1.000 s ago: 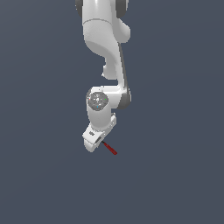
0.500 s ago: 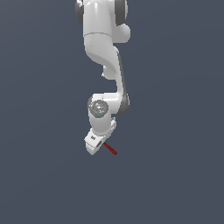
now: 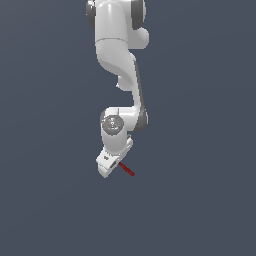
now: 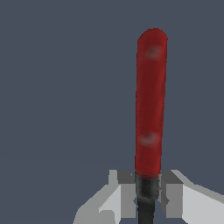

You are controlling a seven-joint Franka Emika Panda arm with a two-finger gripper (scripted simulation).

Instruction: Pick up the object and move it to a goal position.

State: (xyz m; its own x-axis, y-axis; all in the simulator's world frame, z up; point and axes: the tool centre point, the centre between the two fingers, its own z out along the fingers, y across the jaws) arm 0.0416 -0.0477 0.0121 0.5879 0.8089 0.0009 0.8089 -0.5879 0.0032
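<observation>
The object is a slim tool with a red handle [image 4: 150, 105] and a thin black shaft [image 4: 146, 197]. In the wrist view my gripper [image 4: 146, 192] is shut on the black shaft just below the handle, one grey finger [image 4: 124, 192] on each side. The handle sticks straight out past the fingertips. In the exterior view the red handle [image 3: 127, 170] juts from the white hand [image 3: 111, 162] toward the exterior view's right and downward. The black knob head is hidden.
The white arm [image 3: 117, 55] comes down from the top of the exterior view. Only a plain dark grey-blue ground [image 3: 200, 200] lies around it. No goal marker shows.
The arm has barely shifted; the hand sits a touch lower than a second ago. The gripper has only just closed on the tool.
</observation>
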